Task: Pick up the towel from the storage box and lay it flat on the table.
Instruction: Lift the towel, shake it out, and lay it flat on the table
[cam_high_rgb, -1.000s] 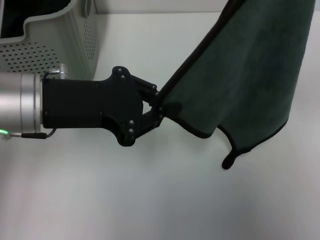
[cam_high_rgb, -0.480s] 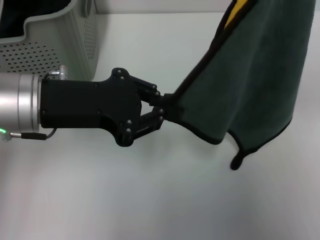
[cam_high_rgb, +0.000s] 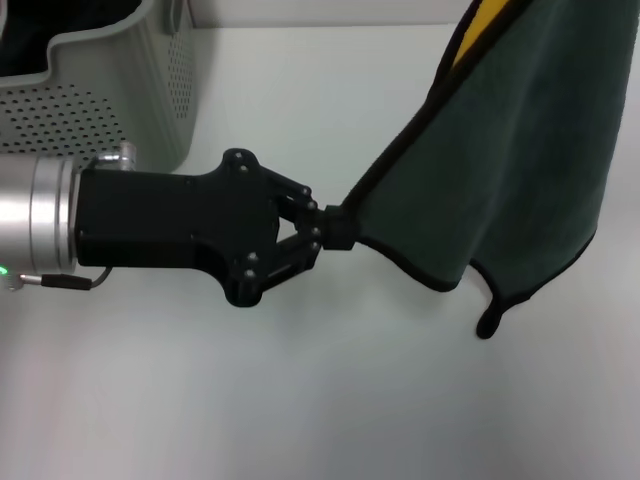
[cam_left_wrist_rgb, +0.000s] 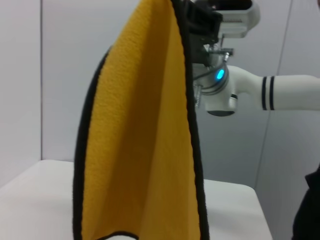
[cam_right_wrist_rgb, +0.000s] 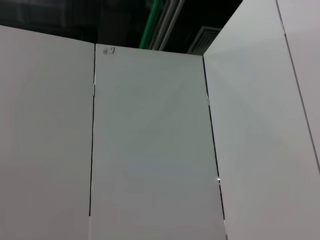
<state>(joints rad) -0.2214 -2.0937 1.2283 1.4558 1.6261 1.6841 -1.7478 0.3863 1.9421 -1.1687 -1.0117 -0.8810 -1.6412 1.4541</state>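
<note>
Hanging towel (cam_high_rgb: 520, 150), corner pinched between left gripper (cam_high_rgb: 322, 232) jaws.

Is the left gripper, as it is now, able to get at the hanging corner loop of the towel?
Probably not now: the left gripper is shut on the towel edge, and the loop hangs apart, lower on the far side.

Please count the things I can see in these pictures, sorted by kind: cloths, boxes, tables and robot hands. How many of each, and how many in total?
Cloths: 1, the towel, hanging above the table, dark green on one side and yellow on the other.
Boxes: 1, the storage box.
Tables: 1, the table.
Robot hands: 2, the left hand pinching the towel's edge, the right hand holding its top.
Total: 5.
</note>
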